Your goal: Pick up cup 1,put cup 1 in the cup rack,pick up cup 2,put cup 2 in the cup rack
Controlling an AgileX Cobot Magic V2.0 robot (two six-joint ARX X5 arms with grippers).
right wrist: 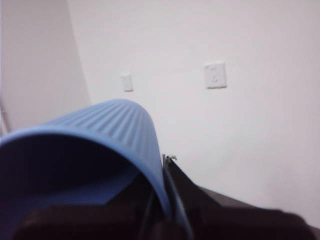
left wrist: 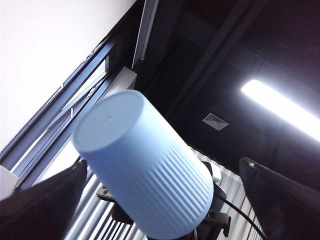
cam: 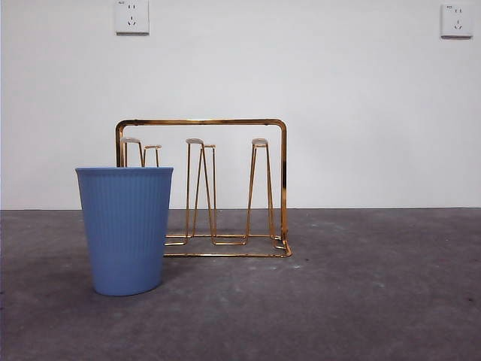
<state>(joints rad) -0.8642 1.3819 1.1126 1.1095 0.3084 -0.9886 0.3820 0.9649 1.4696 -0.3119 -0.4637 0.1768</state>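
Your bench [cam: 361, 301] is grey, with a white wall behind it carrying two sockets [cam: 131, 16]. The cup rack [cam: 201, 188] stands upright on it, all prongs bare. A blue ribbed cup [cam: 125, 229] stands upright in front of the rack's left end, hiding its lower corner. Neither arm shows in the front view. Your right pincer [right wrist: 167, 200] is clamped on the rim of a darker blue cup [right wrist: 95, 150], held on its side. Your left pincer [left wrist: 160, 200] has its jaws spread wide, not touching the light blue cup [left wrist: 142, 175] seen base-up between them.
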